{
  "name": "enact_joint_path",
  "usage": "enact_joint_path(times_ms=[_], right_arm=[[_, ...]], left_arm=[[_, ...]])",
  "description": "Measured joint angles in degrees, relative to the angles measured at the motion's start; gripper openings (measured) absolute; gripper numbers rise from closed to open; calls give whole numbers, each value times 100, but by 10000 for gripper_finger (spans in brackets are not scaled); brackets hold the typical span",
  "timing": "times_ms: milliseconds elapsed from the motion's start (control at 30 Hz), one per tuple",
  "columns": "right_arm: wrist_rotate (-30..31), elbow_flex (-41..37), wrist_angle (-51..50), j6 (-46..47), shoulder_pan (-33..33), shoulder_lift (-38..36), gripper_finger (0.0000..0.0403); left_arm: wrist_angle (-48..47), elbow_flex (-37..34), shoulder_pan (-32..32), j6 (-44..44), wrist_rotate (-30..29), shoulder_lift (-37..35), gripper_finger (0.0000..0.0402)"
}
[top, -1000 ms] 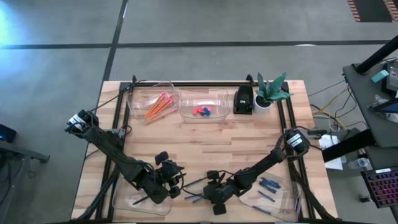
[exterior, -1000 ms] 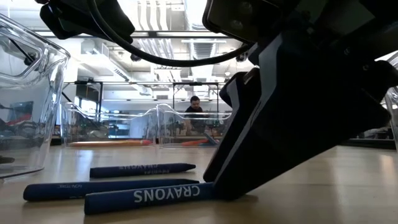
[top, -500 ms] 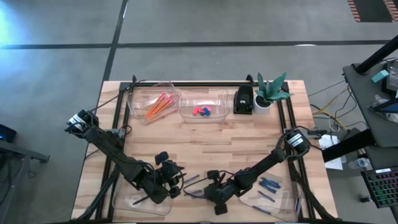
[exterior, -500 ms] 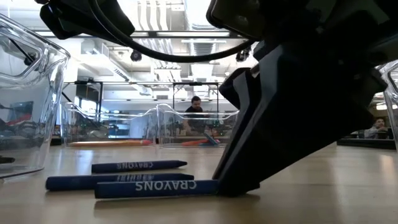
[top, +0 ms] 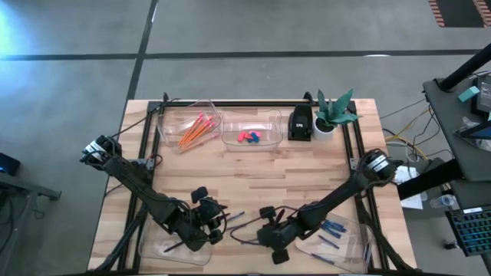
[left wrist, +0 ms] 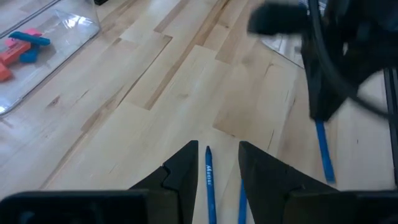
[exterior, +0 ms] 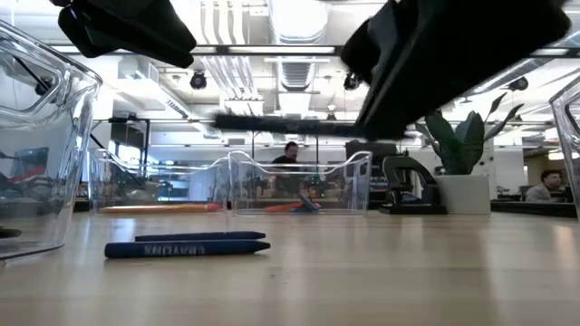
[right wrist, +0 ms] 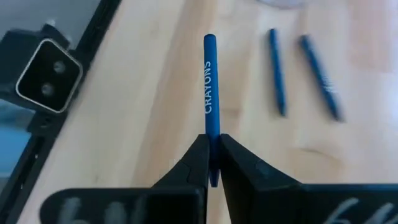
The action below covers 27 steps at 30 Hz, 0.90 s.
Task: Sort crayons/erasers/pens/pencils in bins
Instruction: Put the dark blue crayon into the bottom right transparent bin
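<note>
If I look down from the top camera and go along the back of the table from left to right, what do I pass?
Pencil bin → eraser bin → black box → plant.

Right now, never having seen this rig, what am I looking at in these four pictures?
Two dark robot arms work at a wooden table. One picture looks straight down, one looks level across the tabletop, and two come from cameras on the wrists. The right gripper has pinched a blue crayon and holds it above the wood. The left gripper hovers open over two more blue crayons lying on the table. Clear plastic bins at the far edge hold orange pencils and pink and blue erasers.
</note>
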Motion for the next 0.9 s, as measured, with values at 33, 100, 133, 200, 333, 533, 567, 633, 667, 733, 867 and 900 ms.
enact_joint_path(times_ms=[33,100,133,200,333,533,567,633,667,733,867,900], right_arm=[[55,0,-190,-2,2,-132,18],[168,0,-509,96,4,-368,18],[178,0,-732,197,11,-518,18],[194,0,-1225,532,35,-794,19],[195,-4,-2443,1593,203,-1318,19],[313,-4,-3855,3622,904,-2125,19],[395,-7,-3987,3895,1061,-2227,19],[537,-8,-4172,4388,1412,-2418,19],[597,-17,-4269,4656,1599,-2491,19],[642,-86,-4442,5182,1967,-2569,19],[595,-389,-4684,6387,2559,-2500,19],[557,-468,-4722,6695,2664,-2456,19]], left_arm=[[0,0,-1,0,0,0,101],[1,0,0,0,0,0,101],[1,0,0,0,0,0,101],[0,0,-2,0,0,0,101],[5,-4,-2,2,2,0,101],[-4,-26,0,2,0,0,101],[1,-28,0,2,0,0,101],[-4,-35,0,2,2,0,101],[0,-35,0,2,2,0,101],[-2,-35,0,2,0,0,101],[0,-35,0,2,2,0,101],[0,-35,0,2,0,0,101]])
